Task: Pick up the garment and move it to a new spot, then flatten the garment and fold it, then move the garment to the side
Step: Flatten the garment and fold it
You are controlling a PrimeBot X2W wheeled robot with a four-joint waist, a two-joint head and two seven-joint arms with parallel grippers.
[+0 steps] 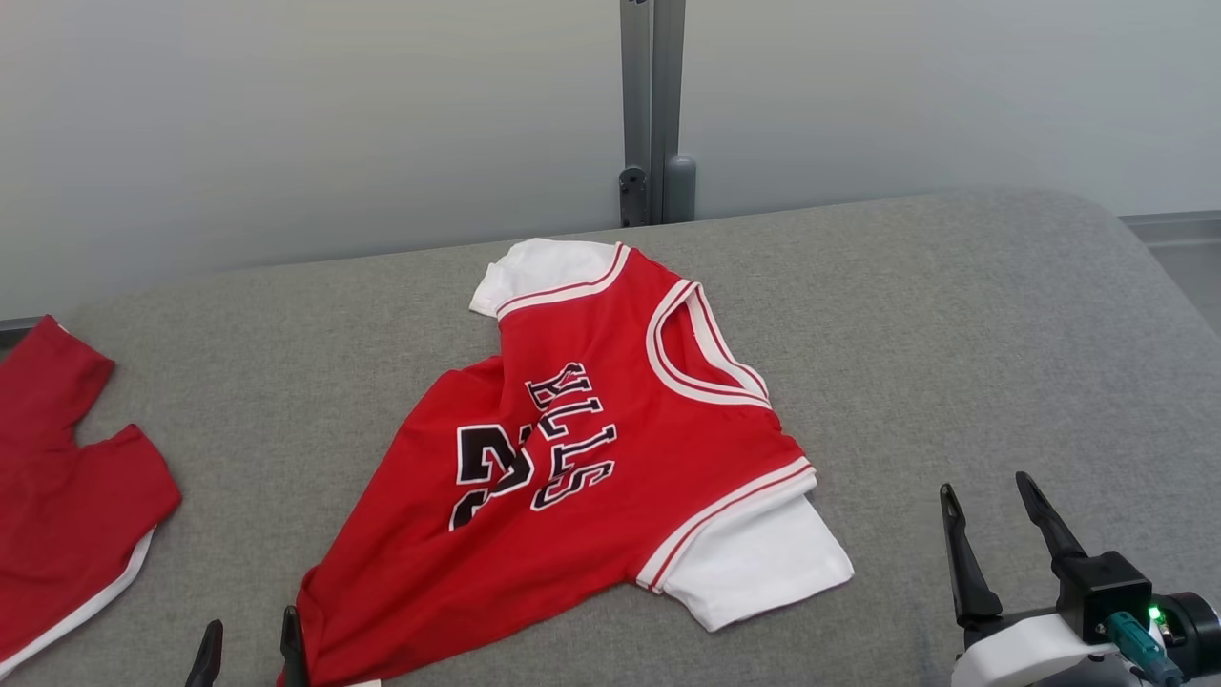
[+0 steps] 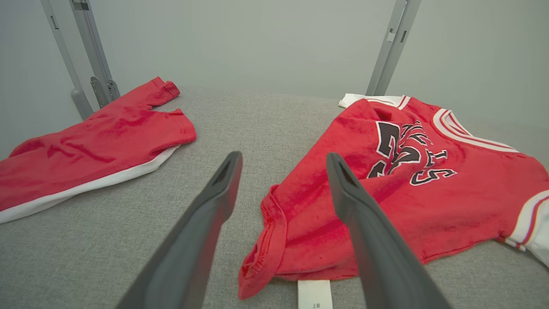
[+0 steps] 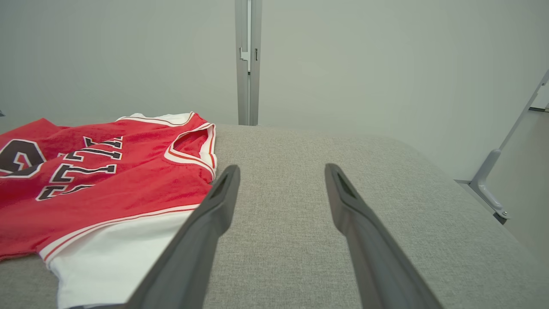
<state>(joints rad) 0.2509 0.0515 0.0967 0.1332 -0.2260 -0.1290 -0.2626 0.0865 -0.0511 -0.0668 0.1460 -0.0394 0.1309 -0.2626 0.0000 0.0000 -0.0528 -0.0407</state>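
Observation:
The garment [image 1: 610, 458] is a red jersey with white sleeves, white-trimmed collar and black lettering, lying crumpled and skewed in the middle of the grey padded table [image 1: 916, 315]. Its hem bunches at the near left, with a white label showing. My left gripper [image 1: 250, 651] stands open at the bottom edge, its fingertips just left of that hem. In the left wrist view the left gripper [image 2: 284, 165] is open above the table, the garment [image 2: 407, 180] to the right. My right gripper [image 1: 987, 501] is open at the lower right, beside the near white sleeve [image 3: 116, 253], holding nothing.
A second red garment with a white edge [image 1: 67, 487] lies at the table's left end, also seen as red cloth [image 2: 94, 146] in the left wrist view. A grey metal post [image 1: 652, 105] rises behind the table against the pale wall. The table's right end rounds off near the right gripper.

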